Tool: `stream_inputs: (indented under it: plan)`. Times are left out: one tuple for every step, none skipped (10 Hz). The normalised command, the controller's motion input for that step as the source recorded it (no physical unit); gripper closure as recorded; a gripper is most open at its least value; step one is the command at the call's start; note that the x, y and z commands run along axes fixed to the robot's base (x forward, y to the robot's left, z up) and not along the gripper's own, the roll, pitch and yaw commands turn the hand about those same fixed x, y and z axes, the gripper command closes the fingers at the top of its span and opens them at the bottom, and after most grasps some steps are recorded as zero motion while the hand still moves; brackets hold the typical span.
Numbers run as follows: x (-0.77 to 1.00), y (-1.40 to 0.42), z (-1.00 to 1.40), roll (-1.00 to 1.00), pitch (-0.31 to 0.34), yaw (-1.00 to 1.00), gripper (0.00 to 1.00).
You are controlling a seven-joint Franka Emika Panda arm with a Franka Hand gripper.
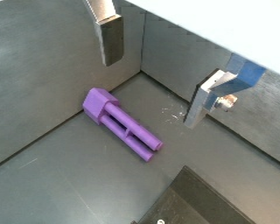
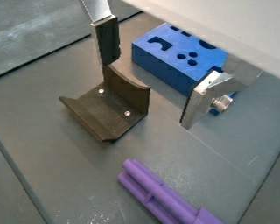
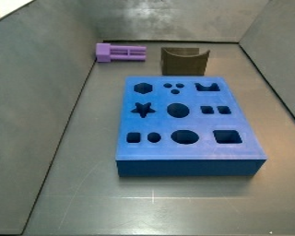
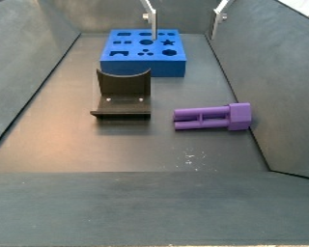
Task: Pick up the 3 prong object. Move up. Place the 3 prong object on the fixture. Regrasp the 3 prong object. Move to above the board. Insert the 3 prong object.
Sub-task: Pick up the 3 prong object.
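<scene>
The light-purple 3 prong object (image 1: pixel 122 123) lies flat on the grey floor, also seen in a wrist view (image 2: pixel 160 194) and in both side views (image 3: pixel 118 53) (image 4: pixel 211 117). The dark fixture (image 2: pixel 108 109) stands beside it and near the blue board (image 2: pixel 178 57); both show in the side views, fixture (image 3: pixel 184 61) (image 4: pixel 123 92), board (image 3: pixel 187 124) (image 4: pixel 147 50). My gripper (image 1: pixel 157 74) (image 2: pixel 154 74) hangs open and empty well above the floor, nothing between its fingers. Only its fingertips (image 4: pixel 150 17) show in a side view, above the board's far end.
Grey walls enclose the floor on all sides. The 3 prong object lies close to one side wall (image 4: pixel 266 87). The fixture sits just off the board's short edge.
</scene>
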Motion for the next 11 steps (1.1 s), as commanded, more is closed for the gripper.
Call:
stream_inputs:
  plan:
    - [0.00, 0.00, 0.00, 0.00, 0.000, -0.15, 0.00]
    - [0.00, 0.00, -0.23, 0.00, -0.019, -1.00, 0.00]
    - [0.00, 0.00, -0.31, 0.00, -0.011, -1.00, 0.00]
    - [0.00, 0.00, -0.34, -0.01, -0.026, -1.00, 0.00]
    - [0.00, 0.00, -0.35, -0.02, -0.026, -1.00, 0.00]
    - [-0.03, 0.00, -0.34, 0.00, -0.031, -1.00, 0.00]
    - [-0.09, 0.00, -0.29, -0.01, -0.054, -0.91, 0.00]
    - [-0.09, 0.00, -0.29, 0.00, -0.053, -0.93, 0.00]
    - [-0.08, 0.00, -0.30, 0.00, -0.050, -0.96, 0.00]
    - [0.00, 0.00, -0.23, -0.10, -0.113, -0.94, 0.00]
    - [0.00, 0.00, -0.21, -0.14, -0.141, -0.91, 0.00]
